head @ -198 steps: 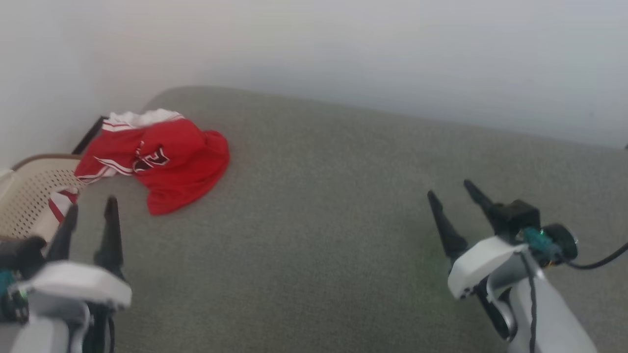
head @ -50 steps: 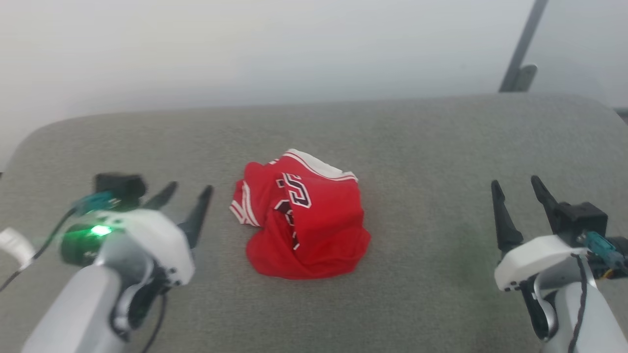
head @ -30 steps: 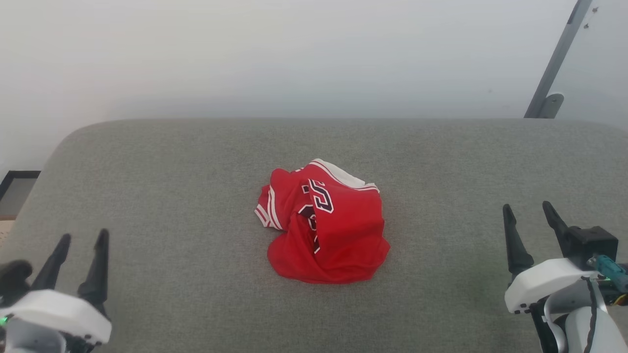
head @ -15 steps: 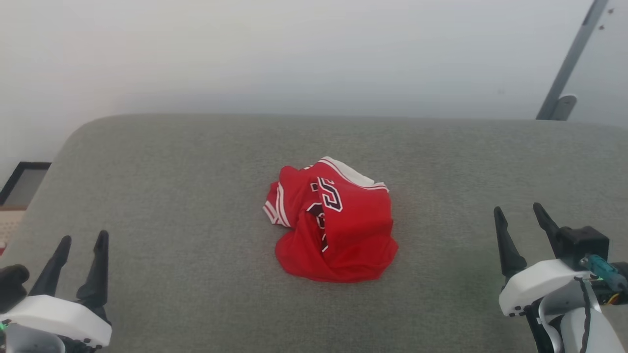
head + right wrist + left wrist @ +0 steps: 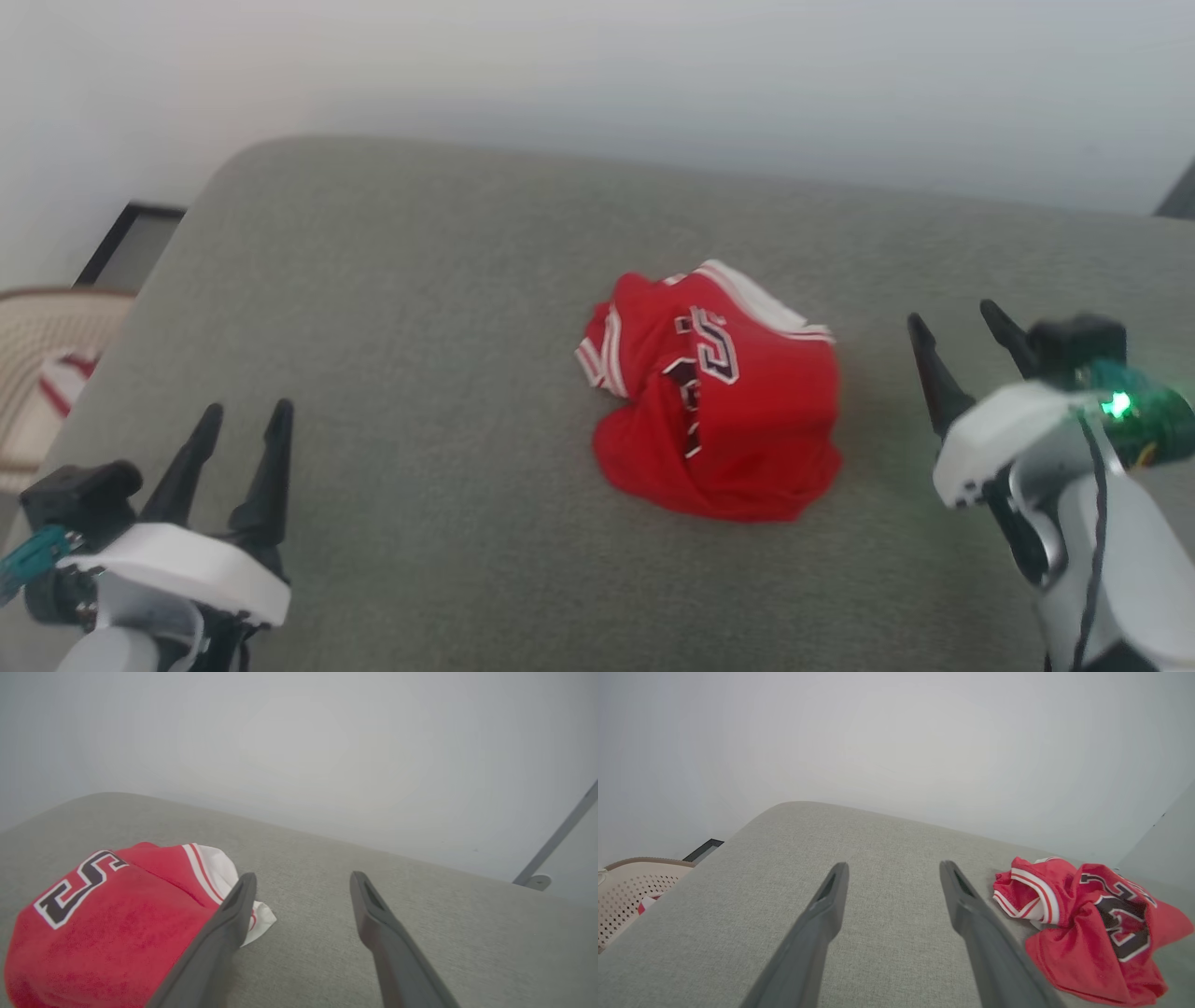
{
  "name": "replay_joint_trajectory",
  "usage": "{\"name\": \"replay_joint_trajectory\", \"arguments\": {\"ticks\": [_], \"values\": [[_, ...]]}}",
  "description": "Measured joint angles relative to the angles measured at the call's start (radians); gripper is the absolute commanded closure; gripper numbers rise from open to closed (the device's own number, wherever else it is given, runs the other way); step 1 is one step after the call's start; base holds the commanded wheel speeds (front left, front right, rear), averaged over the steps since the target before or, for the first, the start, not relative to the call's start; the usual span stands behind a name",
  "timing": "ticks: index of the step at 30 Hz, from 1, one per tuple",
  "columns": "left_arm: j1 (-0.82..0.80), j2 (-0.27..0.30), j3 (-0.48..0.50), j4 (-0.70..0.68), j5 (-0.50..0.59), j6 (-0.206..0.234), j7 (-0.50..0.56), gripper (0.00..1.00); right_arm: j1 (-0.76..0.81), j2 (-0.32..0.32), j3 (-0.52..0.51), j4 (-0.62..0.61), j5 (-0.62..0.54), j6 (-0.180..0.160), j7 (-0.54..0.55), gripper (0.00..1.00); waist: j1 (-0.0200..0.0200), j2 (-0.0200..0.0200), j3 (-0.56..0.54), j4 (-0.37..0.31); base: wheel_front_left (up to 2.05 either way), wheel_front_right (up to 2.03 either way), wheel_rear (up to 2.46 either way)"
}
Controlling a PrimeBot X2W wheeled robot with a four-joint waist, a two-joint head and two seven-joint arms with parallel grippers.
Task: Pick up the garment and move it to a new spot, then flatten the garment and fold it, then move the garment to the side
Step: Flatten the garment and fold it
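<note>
One crumpled red garment [image 5: 719,401] lies on the grey cushion [image 5: 420,308]. Two claws, both released and empty: right claw [image 5: 952,313] just beside the garment, left claw [image 5: 248,406] well apart from it. One perforated basket [image 5: 28,327], farther left of the garment, holds one striped cloth [image 5: 61,387].

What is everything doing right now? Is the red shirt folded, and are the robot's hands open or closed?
shirt: crumpled in a heap on the grey cushion, not folded, not held.
left hand: open, empty, well apart from the shirt.
right hand: open, empty, close beside the shirt.
basket: upright, past the cushion's left end, with a striped cloth inside.
</note>
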Motion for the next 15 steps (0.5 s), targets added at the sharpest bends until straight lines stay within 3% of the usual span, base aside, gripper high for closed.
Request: {"name": "replay_joint_trajectory", "arguments": {"ticks": [15], "values": [[-0.103, -0.058, -0.066, 0.038, 0.013, -0.026, -0.004, 0.0, -0.247, -0.082, 0.189, 0.287, 0.137, 0.0, 0.317, 0.0, 0.0, 0.0, 0.138, 0.126, 0.0, 0.0, 0.0]]}}
